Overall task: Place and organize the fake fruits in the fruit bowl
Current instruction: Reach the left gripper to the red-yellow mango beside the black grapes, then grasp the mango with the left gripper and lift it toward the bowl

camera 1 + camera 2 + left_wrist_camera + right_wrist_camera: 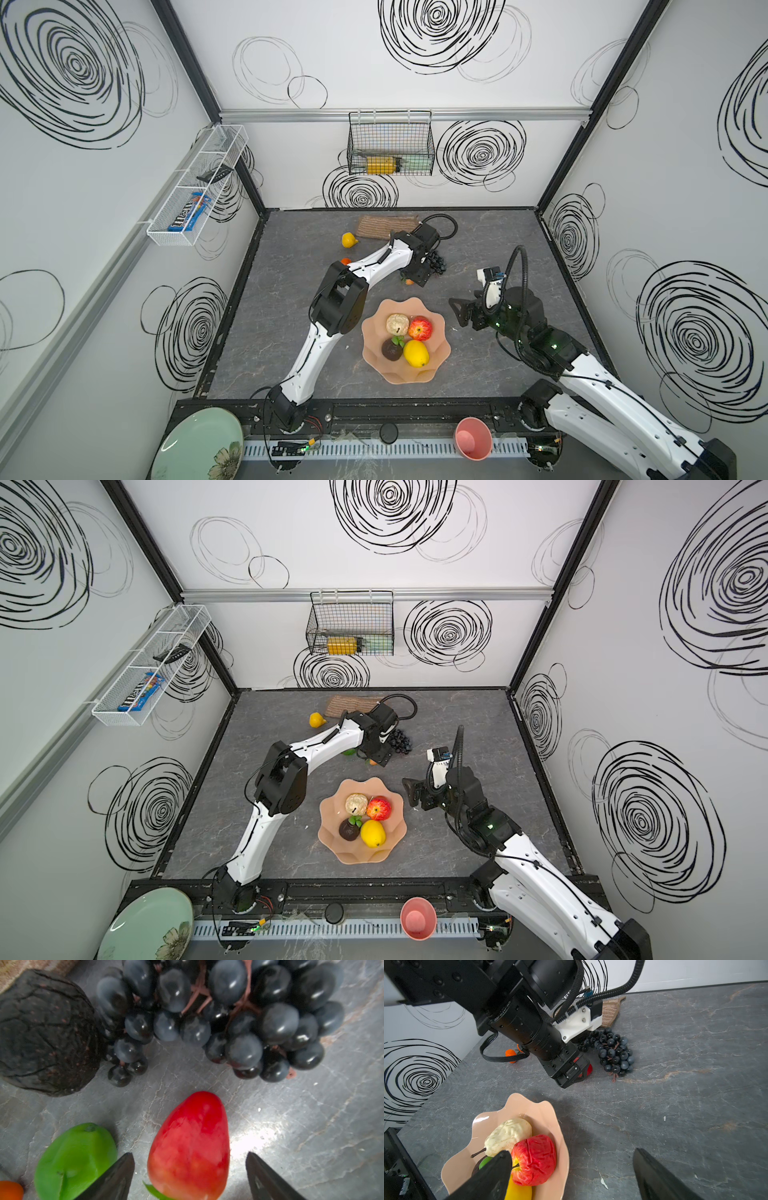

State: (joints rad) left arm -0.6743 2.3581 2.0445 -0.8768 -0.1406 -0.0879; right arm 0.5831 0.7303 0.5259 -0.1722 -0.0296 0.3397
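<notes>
Light falls evenly from overhead; both top views are bright and crisp, though the walls [83, 291] bow at their edges. In my right wrist view my left arm [519, 1022] throws a soft shadow on the counter [581, 1109] beside the fruit bowl [517, 1101]. My left wrist view has white glare on the counter by the strawberry [189, 1147], blurred like the lime [76, 1157]; the grape bunch [228, 1012] looks sharper.

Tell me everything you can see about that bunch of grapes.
The grapes are one bunch of glossy blue-black balls, plastic-looking, on thin pinkish-brown stems. It lies flat on the grey table, outside the bowl and near the mat. In the left wrist view a dark wrinkled avocado sits against one side, apparently touching; the strawberry lies apart from it.
</notes>
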